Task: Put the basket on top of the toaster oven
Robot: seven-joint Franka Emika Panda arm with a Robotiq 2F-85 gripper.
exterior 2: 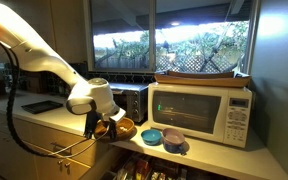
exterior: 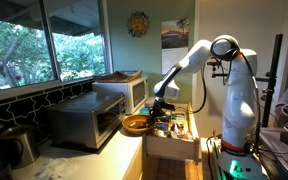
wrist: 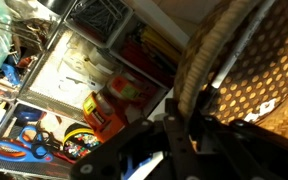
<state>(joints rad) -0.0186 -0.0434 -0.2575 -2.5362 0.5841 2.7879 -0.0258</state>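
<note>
While the Robotiq gripper point(wrist: 192, 120) is pinching the rim of the orange-tan woven basket point(wrist: 246, 75), its dark fingers are sitting close together in the wrist view, with the wicker edge caught between them. In both exterior views the white arm is reaching down to the basket point(exterior: 135, 124) point(exterior 2: 121, 129), which is sitting low at the front edge of the counter point(exterior: 89, 158), just in front of the silver toaster oven point(exterior: 84, 120); whether it is touching the countertop, I cannot tell. The oven's top is carrying nothing. Behind it a white microwave point(exterior: 127, 93) is supporting a flat dark brown tray point(exterior: 118, 76). Beneath the gripper an open drawer point(exterior: 170, 148) is showing a clutter of office supplies, and two small bowls point(exterior 2: 162, 137) are standing just before the microwave.
</note>
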